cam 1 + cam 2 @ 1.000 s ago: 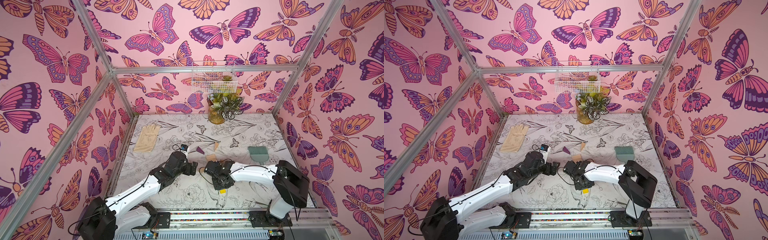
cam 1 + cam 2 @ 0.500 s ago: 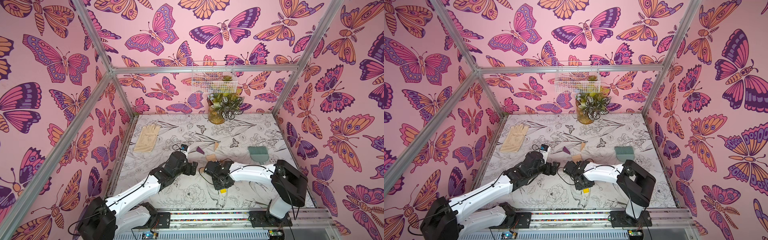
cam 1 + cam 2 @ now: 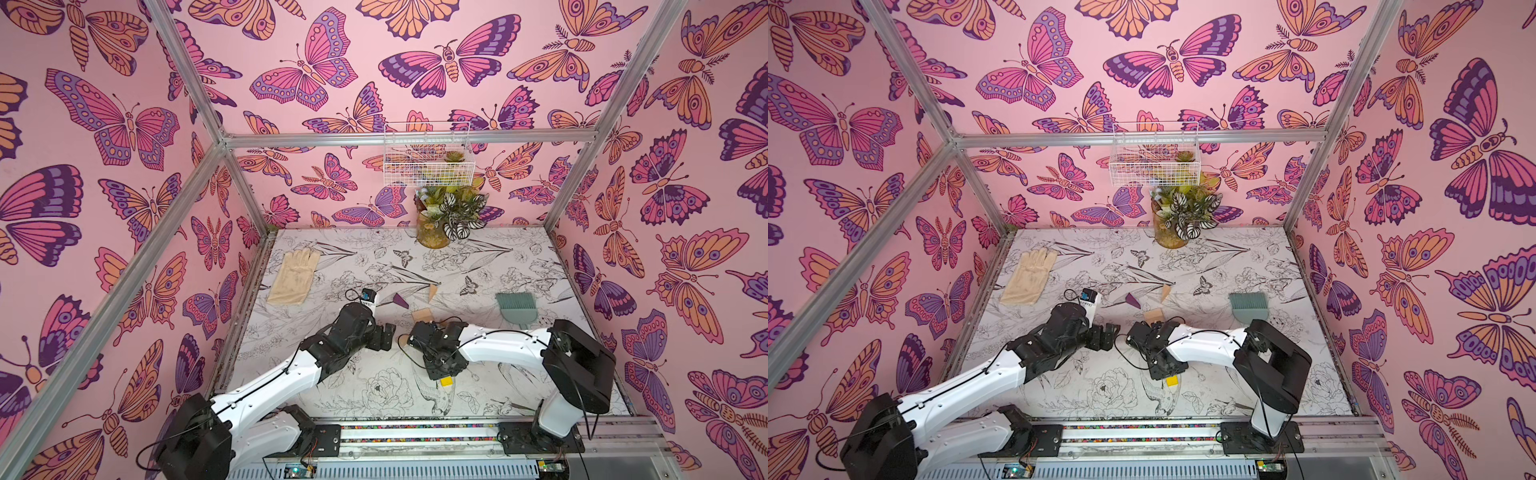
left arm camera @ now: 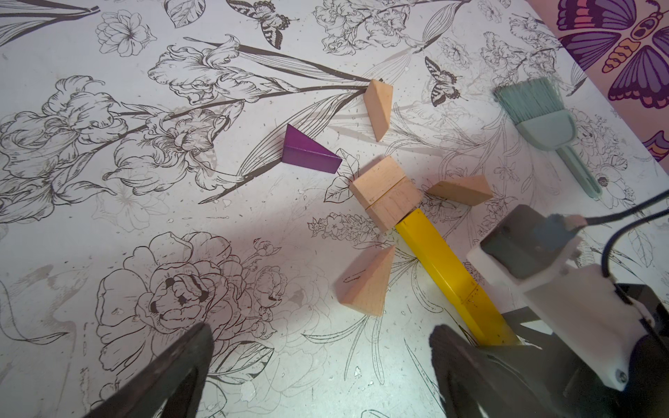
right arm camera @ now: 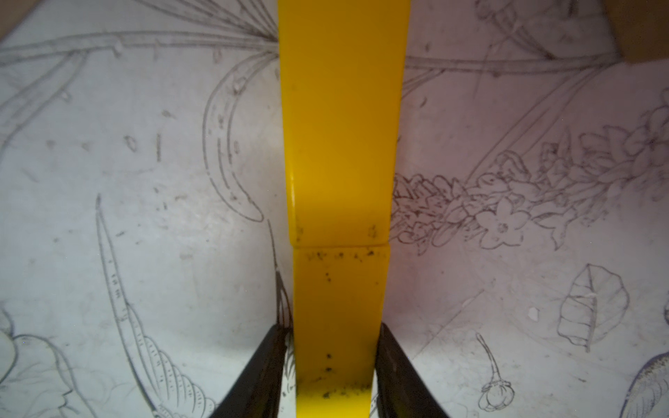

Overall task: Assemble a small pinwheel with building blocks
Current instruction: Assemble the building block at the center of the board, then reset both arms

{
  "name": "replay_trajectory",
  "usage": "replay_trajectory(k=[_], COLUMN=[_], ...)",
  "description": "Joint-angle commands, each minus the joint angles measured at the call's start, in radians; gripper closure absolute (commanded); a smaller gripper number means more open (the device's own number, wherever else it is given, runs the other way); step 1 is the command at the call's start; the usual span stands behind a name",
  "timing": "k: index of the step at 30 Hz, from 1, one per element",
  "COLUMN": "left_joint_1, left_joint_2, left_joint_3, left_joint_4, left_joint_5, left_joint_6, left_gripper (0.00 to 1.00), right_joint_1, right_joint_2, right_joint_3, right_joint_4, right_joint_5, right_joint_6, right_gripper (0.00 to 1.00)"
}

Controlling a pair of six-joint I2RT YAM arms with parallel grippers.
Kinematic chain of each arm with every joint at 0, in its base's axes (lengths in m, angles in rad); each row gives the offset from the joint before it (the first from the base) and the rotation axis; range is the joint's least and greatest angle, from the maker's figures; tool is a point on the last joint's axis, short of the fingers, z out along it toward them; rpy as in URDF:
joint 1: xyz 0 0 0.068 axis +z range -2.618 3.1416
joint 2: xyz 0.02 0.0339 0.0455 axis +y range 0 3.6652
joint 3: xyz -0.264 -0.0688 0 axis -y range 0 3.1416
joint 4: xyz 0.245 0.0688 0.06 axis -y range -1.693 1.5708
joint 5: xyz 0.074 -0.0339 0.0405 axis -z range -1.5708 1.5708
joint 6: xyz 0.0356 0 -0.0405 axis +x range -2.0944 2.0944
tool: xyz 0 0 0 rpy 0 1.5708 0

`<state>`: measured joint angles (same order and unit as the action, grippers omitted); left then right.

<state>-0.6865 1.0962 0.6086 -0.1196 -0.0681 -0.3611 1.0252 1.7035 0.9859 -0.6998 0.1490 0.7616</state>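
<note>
- Because the right arm's wrist sits over it, the pinwheel (image 3: pixel 422 326) is mostly covered in both top views. Only part of the beige hub (image 3: pixel 1152 316) and the near tip of the yellow stem (image 3: pixel 446 381) show.
- In the left wrist view the stem's lower end disappears behind the right arm's wrist and a dark finger (image 4: pixel 456 358) of the left gripper (image 4: pixel 320 331).
- In the right wrist view the stem runs out of the picture at both ends. A seam shows where its two yellow bars meet end to end.
- The right gripper (image 5: pixel 331 327) straddles the lower bar, with one dark finger (image 5: pixel 264 365) close against each side. Whether the fingers press on the bar or stand just clear of it cannot be told.
- The pinwheel lies flat on the surface (image 4: pixel 181 224), mid-way across and toward the near side. Its hub is two beige rectangles side by side, and the stem's top end touches it.
- Two beige wedges (image 4: pixel 459 190) lie just beside the hub, one of them also beside the stem. The purple wedge (image 4: pixel 307 152) is near the hub but apart from it, and a third beige wedge lies farther off.
- The left arm reaches forward from its near base. Its gripper is above the surface with its jaws spread wide and empty, pointing toward the right arm's wrist.
- The right arm stretches its forearm leftward across the surface, with its wrist bent down over the stem.
- A teal brush (image 4: pixel 535 119) and a cream glove (image 3: pixel 293 272) lie well apart from the blocks.
</note>
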Motion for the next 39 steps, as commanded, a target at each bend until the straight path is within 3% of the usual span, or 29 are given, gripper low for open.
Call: replay_trajectory(k=[1,15,25,33,39], left_joint_1=[0.007,0.006,0.010,0.048,0.140], left_joint_2=[0.002,0.002,-0.029,-0.068,-0.117], left_joint_3=[-0.019,-0.020,-0.006,0.000,0.015], left_joint_4=[0.018,0.018,0.019,0.011,-0.006], left_joint_5=[0.007,0.005,-0.019,-0.028,-0.051], left_joint_6=[-0.007,-0.009,0.007,0.028,0.079], left_gripper=[0.03,0.03,0.03,0.02,0.00], right_joint_1=[-0.003,-0.002,-0.031,-0.207,-0.441], right_joint_2=[0.002,-0.012,-0.229,-0.323,-0.399], right_joint_3=[0.022,0.023,0.090,0.099,0.075], right_joint_4=[-0.008,-0.025,-0.078,-0.079,-0.003], right_joint_5=[0.010,0.029,0.110,0.103,0.062], right_joint_6=[-0.007,0.005,-0.025,-0.139,-0.246], right_gripper=[0.57,0.56,0.48,0.46,0.46])
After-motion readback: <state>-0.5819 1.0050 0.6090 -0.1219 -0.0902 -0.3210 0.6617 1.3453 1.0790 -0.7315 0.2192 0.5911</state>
